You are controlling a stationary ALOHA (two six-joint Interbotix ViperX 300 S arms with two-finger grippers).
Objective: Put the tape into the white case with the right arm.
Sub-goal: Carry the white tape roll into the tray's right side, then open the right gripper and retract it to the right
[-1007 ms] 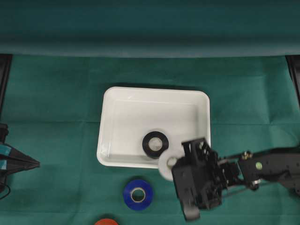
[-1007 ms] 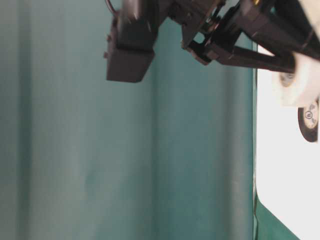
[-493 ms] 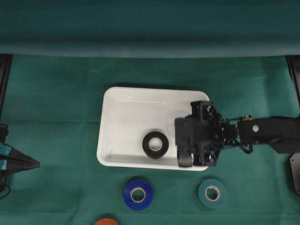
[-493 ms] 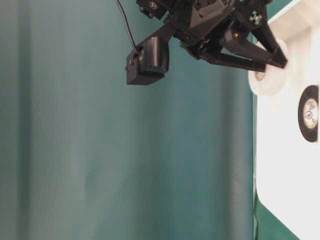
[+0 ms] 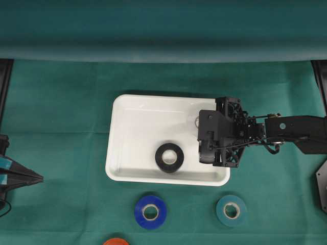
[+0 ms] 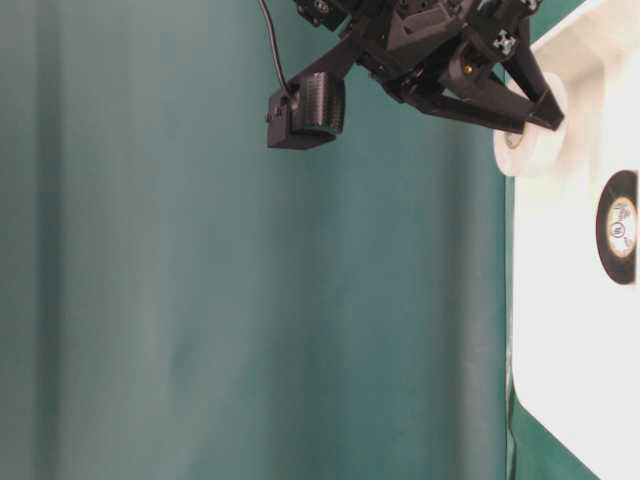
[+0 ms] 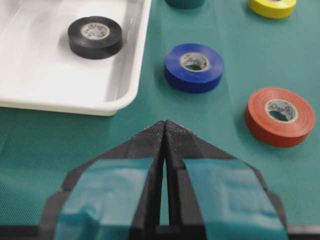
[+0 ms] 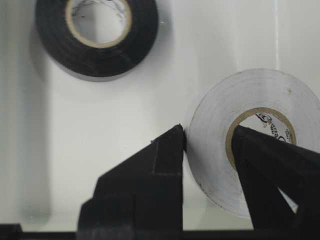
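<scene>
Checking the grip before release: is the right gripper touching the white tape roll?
Touching. The right wrist view shows the right gripper pinching the white tape roll's wall, one finger outside, one inside the core.

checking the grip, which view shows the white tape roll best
The right wrist view: the white tape roll takes up its right side, the right gripper pinching its wall. The table-level view shows it edge-on; overhead only a sliver shows beside the gripper; the left wrist view misses it.
</scene>
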